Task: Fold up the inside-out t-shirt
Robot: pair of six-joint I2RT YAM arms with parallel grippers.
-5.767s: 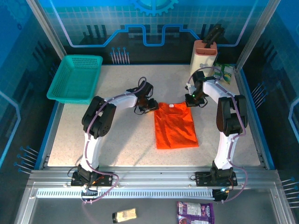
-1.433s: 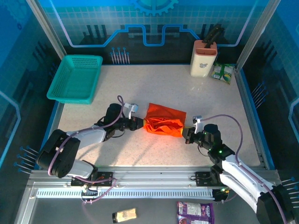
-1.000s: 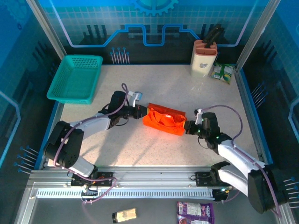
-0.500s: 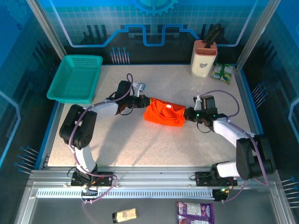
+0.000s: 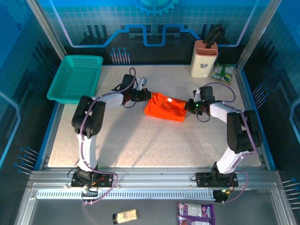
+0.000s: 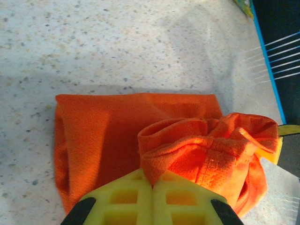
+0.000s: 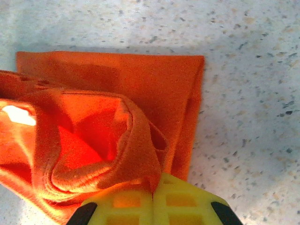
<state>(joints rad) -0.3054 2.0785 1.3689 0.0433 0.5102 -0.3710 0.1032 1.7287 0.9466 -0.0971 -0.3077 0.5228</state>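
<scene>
You have the shirt (image 5: 164, 107) pinched at both ends: the left gripper (image 5: 146, 96) is closed tight on a gathered hem at its left end, and the right gripper (image 5: 188, 106) is closed the same way on the right end. The shirt sits on the table (image 5: 140, 140) past the middle, strung between the two arms. Its long axis runs left to right from one gripper to the other, dipping slightly toward you on the right. Both arms are equally near, each at its own end. From the left wrist, the closed fingers (image 6: 131, 197) hold a bunched roll of cloth, with a flat layer lying on the table ahead of them. The right wrist shows the same, flat cloth spreading out beyond the pinch. The next move likely turns on this: the flat layer lies forward of both grippers, so lay the held edge evenly onto it, moving both ends together so the fold line stays straight.
</scene>
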